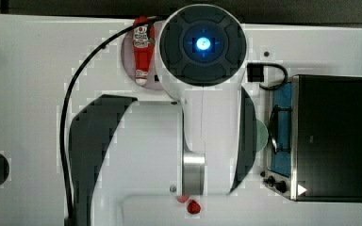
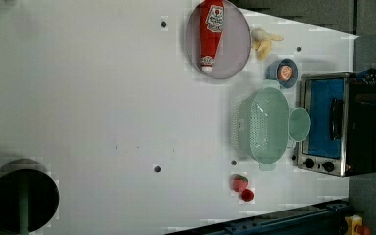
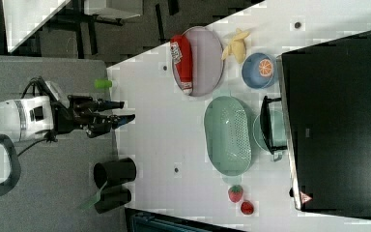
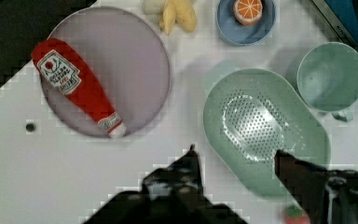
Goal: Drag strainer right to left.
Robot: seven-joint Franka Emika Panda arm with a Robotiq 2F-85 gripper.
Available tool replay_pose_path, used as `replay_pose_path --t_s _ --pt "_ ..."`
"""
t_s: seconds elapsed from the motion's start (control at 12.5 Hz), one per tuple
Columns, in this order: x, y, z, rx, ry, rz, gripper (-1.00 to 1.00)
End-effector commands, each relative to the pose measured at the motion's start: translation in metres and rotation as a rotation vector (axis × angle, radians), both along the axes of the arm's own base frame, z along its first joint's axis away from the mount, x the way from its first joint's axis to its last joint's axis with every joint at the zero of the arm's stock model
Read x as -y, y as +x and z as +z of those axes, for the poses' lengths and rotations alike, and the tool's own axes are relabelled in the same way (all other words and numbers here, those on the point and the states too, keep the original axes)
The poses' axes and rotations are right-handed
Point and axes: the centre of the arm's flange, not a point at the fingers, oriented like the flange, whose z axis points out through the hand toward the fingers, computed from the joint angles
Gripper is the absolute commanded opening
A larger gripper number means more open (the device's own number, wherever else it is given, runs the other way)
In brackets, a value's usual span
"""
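The strainer is a large pale mint-green oval basket with a perforated bottom. It lies on the white table right beside the toaster oven, also seen as the strainer and the strainer. A smaller round mint cup touches its oven side. My gripper hangs open and empty, high above the table. In the wrist view the gripper has dark fingers spread wide, and the strainer lies far below between them.
A ketchup bottle lies on a grey plate. A banana and a blue bowl holding an orange slice sit near the plate. Two strawberries lie by the strainer's end. A black cup stands at the left view's lower left.
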Motion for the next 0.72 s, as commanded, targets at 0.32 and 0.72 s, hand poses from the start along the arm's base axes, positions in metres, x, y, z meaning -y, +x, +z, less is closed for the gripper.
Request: replay_pose_path --t_s 0.32,0.72 --pt "0.027 -0.165 0.113 0.024 -0.022 -0.175 1.0" --pt "0.018 -0.124 0.011 -0.075 -0.038 -0.177 1.0"
